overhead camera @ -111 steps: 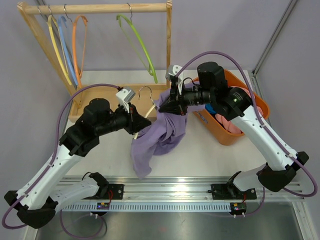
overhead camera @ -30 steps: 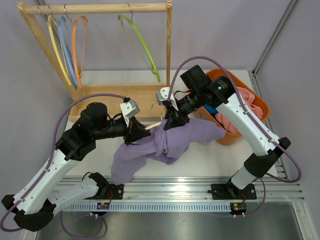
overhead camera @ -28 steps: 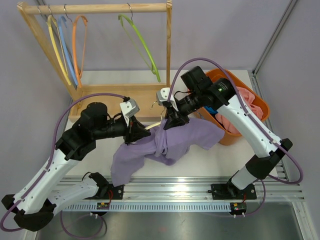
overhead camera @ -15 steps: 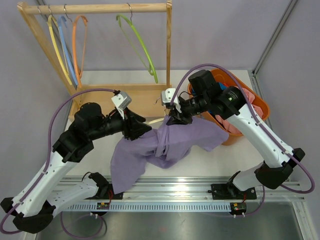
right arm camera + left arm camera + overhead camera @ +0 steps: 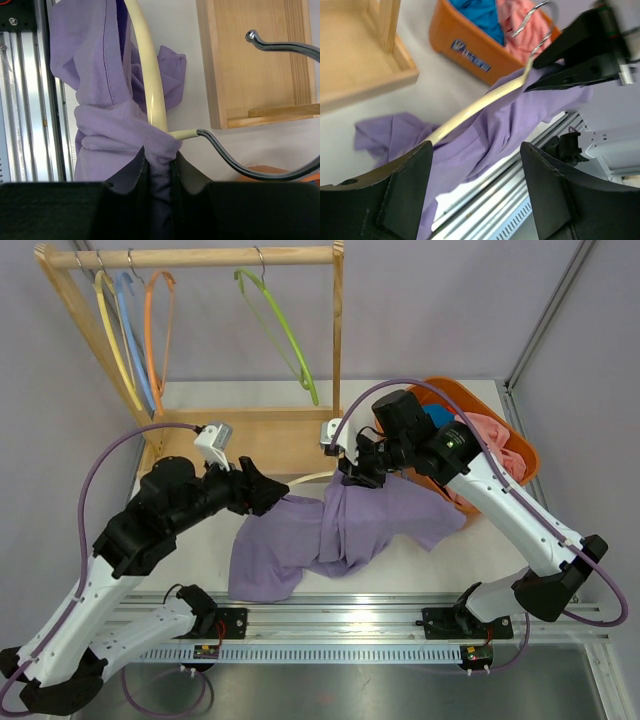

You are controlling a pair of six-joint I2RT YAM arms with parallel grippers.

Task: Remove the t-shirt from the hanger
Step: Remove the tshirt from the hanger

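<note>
The purple t-shirt (image 5: 335, 528) hangs crumpled above the white table, draped over a cream hanger (image 5: 308, 478) with a metal hook (image 5: 235, 161). My right gripper (image 5: 350, 474) is shut on a bunch of the shirt's fabric beside the hanger's neck (image 5: 161, 157). In the right wrist view the cream hanger arm (image 5: 146, 75) runs up out of the cloth. My left gripper (image 5: 272, 492) is open just left of the shirt, nothing between its fingers (image 5: 476, 147). From the left wrist the hanger (image 5: 485, 102) slants above the t-shirt (image 5: 515, 125).
An orange bin (image 5: 520, 445) with pink and blue clothes stands at the right, close behind the right arm. A wooden rack (image 5: 290, 435) at the back holds yellow, blue, orange and green hangers (image 5: 285, 335). An aluminium rail (image 5: 350, 605) runs along the near edge.
My left gripper has opened, let go and drawn back to the left. The shirt hangs lower and more spread out above the table. The right gripper keeps its hold and has shifted slightly.
</note>
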